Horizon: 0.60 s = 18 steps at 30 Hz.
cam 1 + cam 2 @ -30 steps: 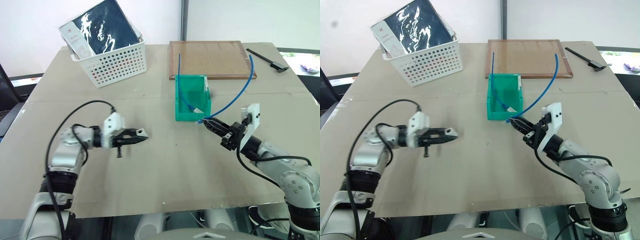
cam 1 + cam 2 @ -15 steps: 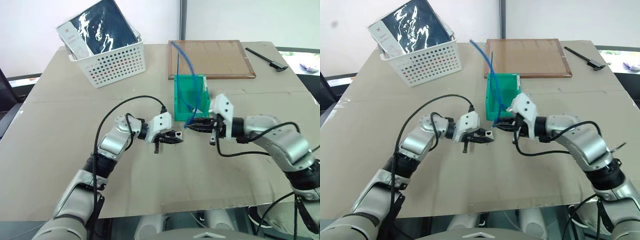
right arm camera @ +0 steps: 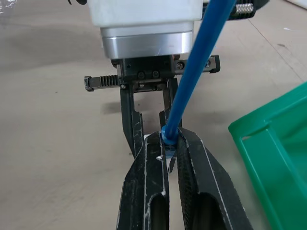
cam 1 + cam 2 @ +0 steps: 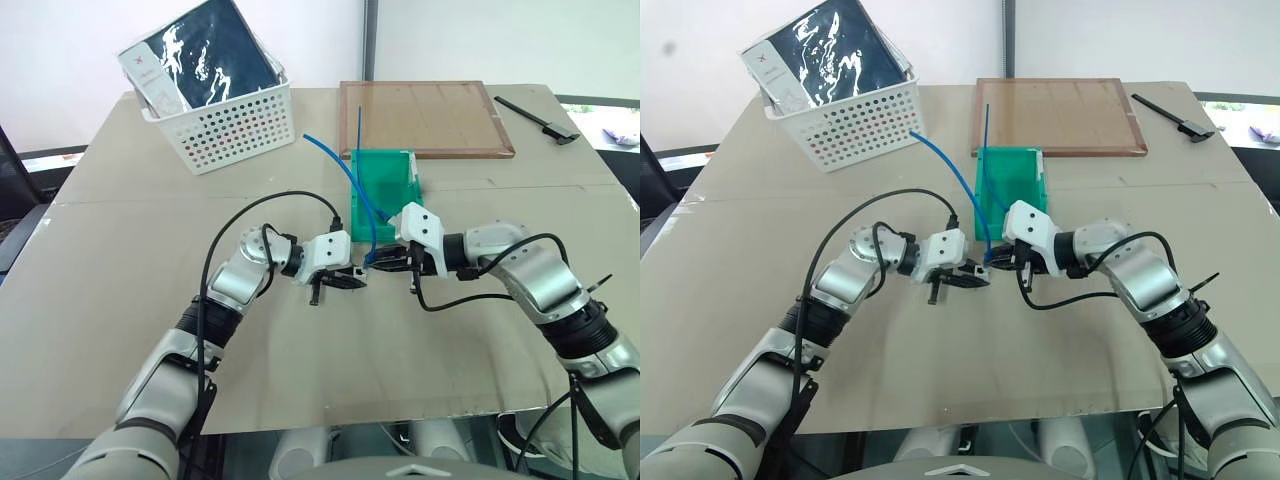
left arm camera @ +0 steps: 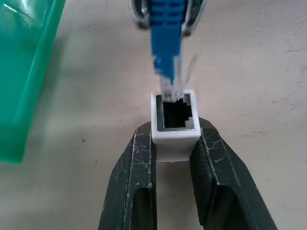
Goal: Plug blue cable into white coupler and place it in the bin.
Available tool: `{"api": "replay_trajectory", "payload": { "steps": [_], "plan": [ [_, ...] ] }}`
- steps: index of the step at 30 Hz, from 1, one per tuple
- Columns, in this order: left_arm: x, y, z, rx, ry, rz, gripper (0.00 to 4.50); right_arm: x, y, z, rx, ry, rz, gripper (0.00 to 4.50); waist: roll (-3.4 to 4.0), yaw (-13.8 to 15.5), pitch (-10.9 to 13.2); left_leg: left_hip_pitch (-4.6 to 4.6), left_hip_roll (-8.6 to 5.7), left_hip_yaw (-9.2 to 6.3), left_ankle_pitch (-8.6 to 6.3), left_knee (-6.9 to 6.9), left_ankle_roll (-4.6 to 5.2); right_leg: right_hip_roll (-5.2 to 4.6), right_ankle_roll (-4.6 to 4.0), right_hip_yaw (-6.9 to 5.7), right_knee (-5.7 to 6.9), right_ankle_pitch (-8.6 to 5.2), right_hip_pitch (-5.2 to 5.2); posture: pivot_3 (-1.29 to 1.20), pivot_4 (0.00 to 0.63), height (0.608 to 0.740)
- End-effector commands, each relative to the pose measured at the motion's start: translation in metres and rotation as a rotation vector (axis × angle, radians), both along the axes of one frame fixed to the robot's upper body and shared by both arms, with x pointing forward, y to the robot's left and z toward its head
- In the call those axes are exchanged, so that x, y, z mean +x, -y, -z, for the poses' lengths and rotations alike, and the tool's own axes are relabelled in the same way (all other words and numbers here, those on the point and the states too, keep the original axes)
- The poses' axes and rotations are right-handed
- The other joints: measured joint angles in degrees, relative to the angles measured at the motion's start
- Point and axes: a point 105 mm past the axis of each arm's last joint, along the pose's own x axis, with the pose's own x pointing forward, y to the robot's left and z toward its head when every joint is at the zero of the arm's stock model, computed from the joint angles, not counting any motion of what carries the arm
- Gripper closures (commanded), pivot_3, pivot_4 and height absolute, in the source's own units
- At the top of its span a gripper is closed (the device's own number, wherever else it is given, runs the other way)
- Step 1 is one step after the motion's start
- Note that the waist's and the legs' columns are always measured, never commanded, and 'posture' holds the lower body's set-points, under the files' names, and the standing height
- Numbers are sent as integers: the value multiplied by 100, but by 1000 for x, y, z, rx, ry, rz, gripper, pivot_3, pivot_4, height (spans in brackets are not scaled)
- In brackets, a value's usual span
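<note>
My left gripper [image 4: 350,279] is shut on the white coupler [image 5: 175,143], whose dark socket faces the other hand. My right gripper [image 4: 380,262] is shut on the blue cable [image 4: 330,152] just behind its clear plug. The two grippers meet tip to tip in front of the green bin [image 4: 381,153]. In the left wrist view the blue cable's [image 5: 165,43] plug tip touches the socket's upper edge; whether it is inside I cannot tell. From the right gripper [image 3: 169,139] the blue cable [image 3: 199,62] rises and arcs back to the left, above the bin.
A white perforated basket [image 4: 225,120] holding a dark package stands at the back left. A wooden board [image 4: 425,118] lies behind the bin, with a black tool [image 4: 535,118] to its right. Black wires loop over both arms.
Both arms swung inward and met in front of the bin, each still holding its part. The cable's free length swung from the right side over to the left.
</note>
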Motion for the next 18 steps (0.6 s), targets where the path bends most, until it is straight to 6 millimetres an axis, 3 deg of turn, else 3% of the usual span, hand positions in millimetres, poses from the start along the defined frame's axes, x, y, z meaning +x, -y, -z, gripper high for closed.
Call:
{"api": "replay_trajectory", "payload": {
  "steps": [1,9,18],
  "plan": [
    [-4,6,2,6,2,29,4137,1,-4,-6,-2,30,-22,4500,0,3,0,0,0,0,0,0,0,0,0,0,0,0,0,0,150,740],
    [-3,6,3,8,2,27,4137,-3,-11,-4,11,-9,-47,4500,0,7,-1,2,-3,-1,0,0,0,-3,0,0,1,0,2,0,150,740],
    [-2,8,3,5,1,31,4137,0,1,10,-100,-9,-27,4500,1,10,-3,8,-4,-2,0,2,0,-3,0,-2,2,0,10,0,150,740]
  ]
}}
